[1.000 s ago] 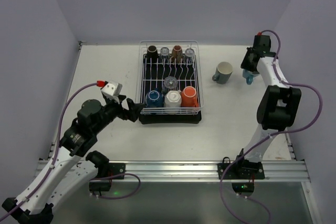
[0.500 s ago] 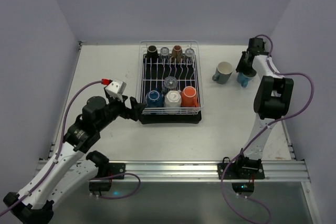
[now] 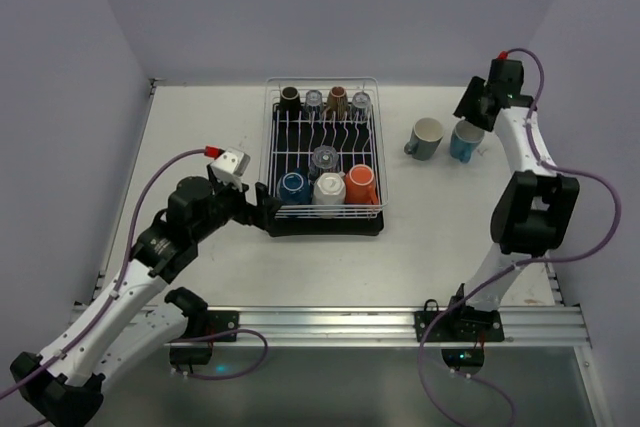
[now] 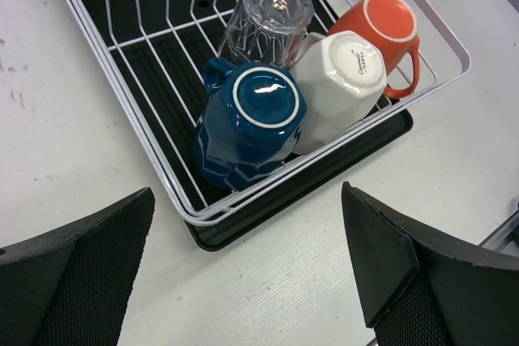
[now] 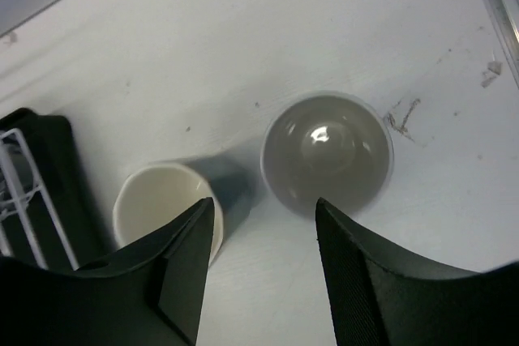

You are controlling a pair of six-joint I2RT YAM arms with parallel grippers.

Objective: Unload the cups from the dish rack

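**Crowded front row invites a snag**

A white tabletop [image 3: 200,137] boxed in by lilac walls holds the white wire dish rack [image 3: 298,142] on its black drip tray at the centre. Eight cups sit in the rack. Two are already out, on the table to the right: a grey mug with a cream inside [image 3: 425,137] and a light blue mug [image 3: 463,141], close beside each other.

The left gripper [image 4: 248,190] hangs at the rack's near left corner, jaws spread wide and empty, lined up on the inverted dark blue mug [image 4: 251,119]. That mug leans against the white faceted mug [image 4: 340,79], with a clear ribbed glass [image 4: 266,18] just behind. A finger could strike the rim wire, or wedge against the white mug and tip it into the orange mug [image 4: 389,26].

The right gripper [image 5: 263,202] hovers above the two unloaded cups, jaws apart, holding nothing. A low sideways swing could topple either.
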